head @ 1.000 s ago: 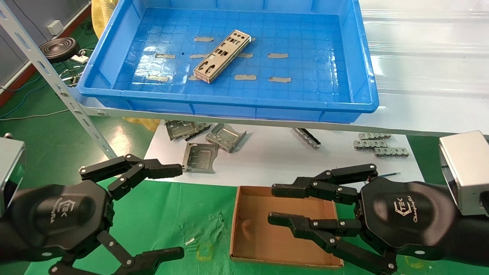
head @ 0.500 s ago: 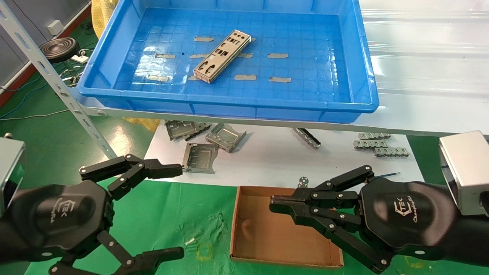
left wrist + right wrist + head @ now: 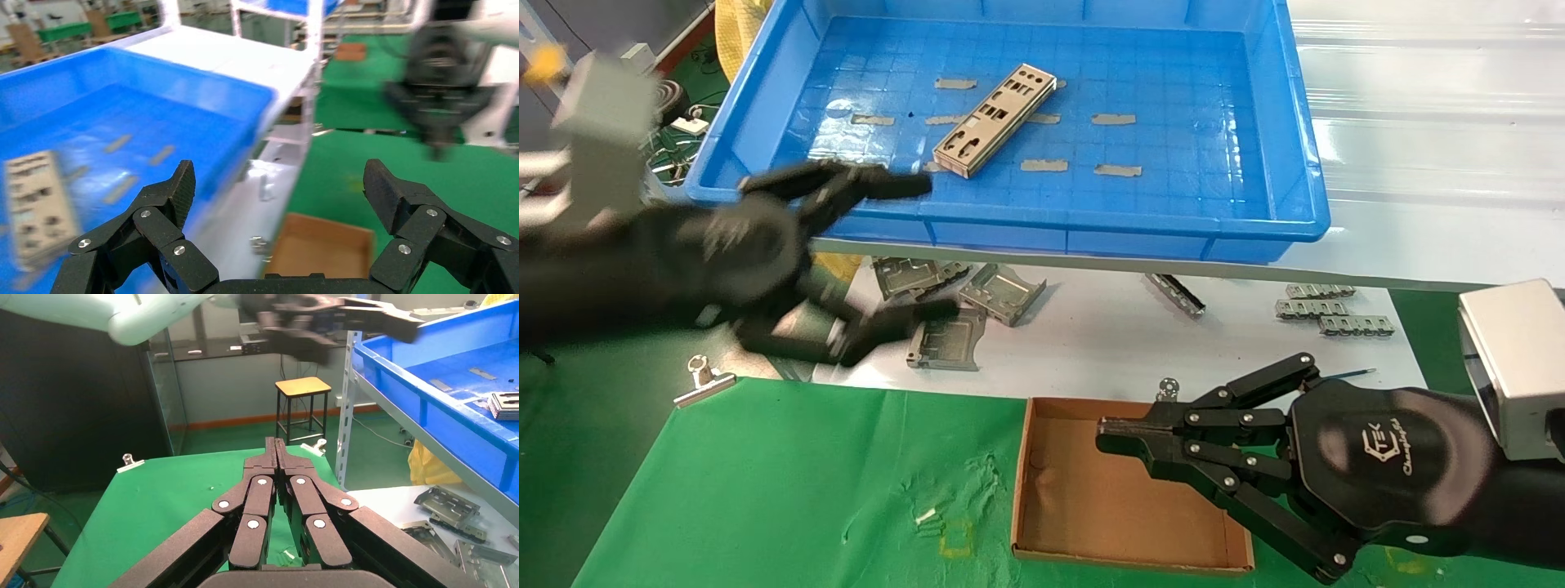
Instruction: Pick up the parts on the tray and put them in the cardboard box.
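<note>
Left end effector point(image 3: 903, 245) hanging spread wide at tray point(image 3: 1009, 224) front-left wall, near part point(image 3: 995, 120); your right end effector point(image 3: 1101, 434) sitting clenched, empty, over cardboard box point(image 3: 1042, 490).

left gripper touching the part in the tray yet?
Apart. In the left wrist view the open left gripper holds nothing between its fingers, and the part lies off to one side on the tray floor.

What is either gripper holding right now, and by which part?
Nothing. The left gripper is open near the tray; the right gripper is shut empty over the cardboard box.
</note>
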